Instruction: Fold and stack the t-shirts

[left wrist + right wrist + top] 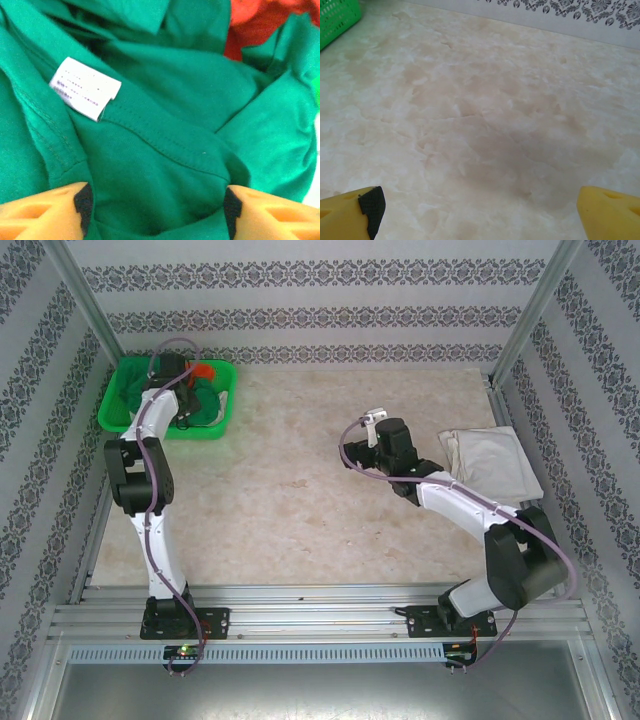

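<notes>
Left end effector [156, 205] closes on green t-shirt [170, 125], wrist view revealing its label [85, 88]; right end effector [477, 207] gapes wide.

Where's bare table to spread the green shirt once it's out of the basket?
Bare: the middle of the table, from the basket across to the right gripper, which hangs open over it, and down to the near rail. Crowded: the far-left corner, left gripper in the green shirt in the basket; the right edge, under a folded off-white shirt.

Lab cell: aluminium frame [320, 612], wallpapered walls [300, 302]
</notes>
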Tool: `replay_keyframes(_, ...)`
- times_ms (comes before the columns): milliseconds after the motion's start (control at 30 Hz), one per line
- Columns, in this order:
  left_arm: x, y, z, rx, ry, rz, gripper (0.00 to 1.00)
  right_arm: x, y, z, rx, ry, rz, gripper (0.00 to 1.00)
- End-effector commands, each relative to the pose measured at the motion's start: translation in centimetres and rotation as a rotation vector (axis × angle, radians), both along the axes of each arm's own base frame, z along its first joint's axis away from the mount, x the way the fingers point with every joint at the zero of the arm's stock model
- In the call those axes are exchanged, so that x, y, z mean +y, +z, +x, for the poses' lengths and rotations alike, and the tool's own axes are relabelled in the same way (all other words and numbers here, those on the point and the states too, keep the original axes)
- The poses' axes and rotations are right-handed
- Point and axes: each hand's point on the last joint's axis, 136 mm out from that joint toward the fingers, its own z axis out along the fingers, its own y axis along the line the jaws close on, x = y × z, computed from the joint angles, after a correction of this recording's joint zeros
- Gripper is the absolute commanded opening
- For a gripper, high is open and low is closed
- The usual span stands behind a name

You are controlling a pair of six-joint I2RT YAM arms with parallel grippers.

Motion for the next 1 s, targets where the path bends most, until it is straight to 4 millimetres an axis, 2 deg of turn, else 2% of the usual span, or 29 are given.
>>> replay_keyframes(0,-0.6,0.4,0.0,0.002,0.015,-0.053,0.15,1.3,1.2,0.5,-0.010,0.022,0.042,0.98)
replay_keyframes(33,-0.6,1.0,0.0,-0.011,0.015,-0.048,0.05,1.3,1.3,0.5,-0.008,0.025,0.042,0.98)
replay_keyframes(67,-0.6,1.8,0.0,-0.028,0.014,-0.043,0.00,1.4,1.4,0.6,-0.011,0.027,0.042,0.98)
replay_keyframes(200,-0.4,6.9,0.5,-0.150,0.001,0.010,0.00,1.5,1.4,0.6,-0.009,0.035,0.038,0.98)
replay_keyframes(400,-1.2,17.5,-0.1,-0.376,-0.048,0.108,0.00,2.0,1.1,0.6,0.001,0.054,0.051,0.98)
replay_keyframes(567,-3.2,27.2,-1.2,-0.614,-0.117,0.128,0.00,2.3,0.9,0.5,0.010,0.069,0.059,0.98)
replay_keyframes(700,-5.5,34.2,-2.6,-0.750,-0.192,0.146,0.00,2.7,0.9,0.5,0.013,0.084,0.067,0.98)
replay_keyframes(833,-9.6,40.2,-4.2,-0.850,-0.308,0.207,0.00,3.0,0.7,0.4,0.023,0.100,0.074,0.98)
replay_keyframes(967,-13.8,44.1,-5.9,-0.934,-0.408,0.233,0.00,3.3,0.5,0.4,0.030,0.109,0.080,0.98)
